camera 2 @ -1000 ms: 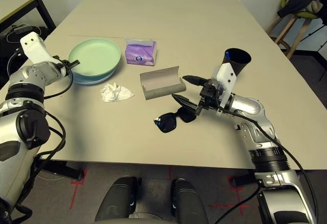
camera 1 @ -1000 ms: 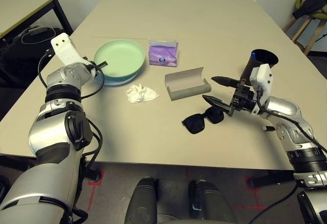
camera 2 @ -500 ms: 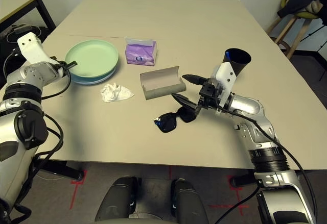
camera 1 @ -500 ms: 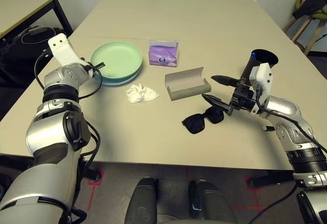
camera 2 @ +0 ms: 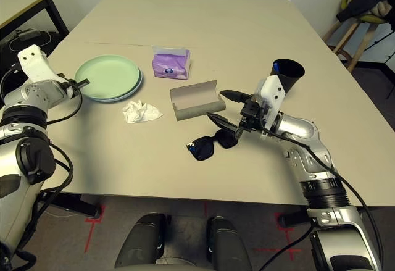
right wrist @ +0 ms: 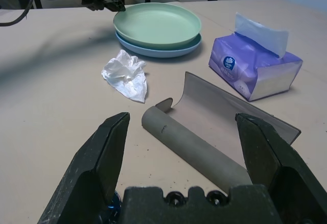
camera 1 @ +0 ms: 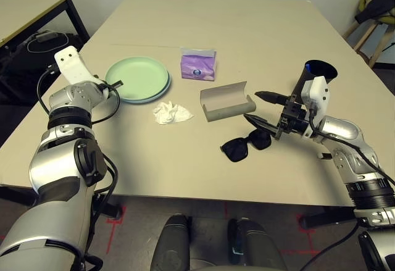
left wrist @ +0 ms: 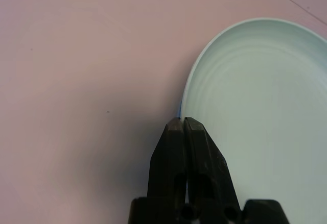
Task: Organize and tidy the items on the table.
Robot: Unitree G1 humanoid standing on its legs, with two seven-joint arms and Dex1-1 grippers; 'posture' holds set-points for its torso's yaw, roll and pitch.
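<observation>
Left wrist view, our left gripper (left wrist: 185, 121): fingers together, pinching the green plate's (left wrist: 260, 96) rim.
Our right gripper (right wrist: 183, 116): wide, empty.
Green plate: atop blue plate (right wrist: 158, 52), near tissue (right wrist: 126, 77).

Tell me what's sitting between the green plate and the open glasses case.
The crumpled white tissue lies on the table between the green plate and the glasses case, as the left eye view shows.

The beige table (camera 1: 216, 172) carries plates (camera 1: 137, 78) (stacked), tissue (camera 1: 171, 113), sunglasses (camera 1: 245, 145), open case (camera 1: 227, 102), tissue pack (camera 1: 198, 65) and, seemingly, a cup (camera 1: 318, 71).
</observation>
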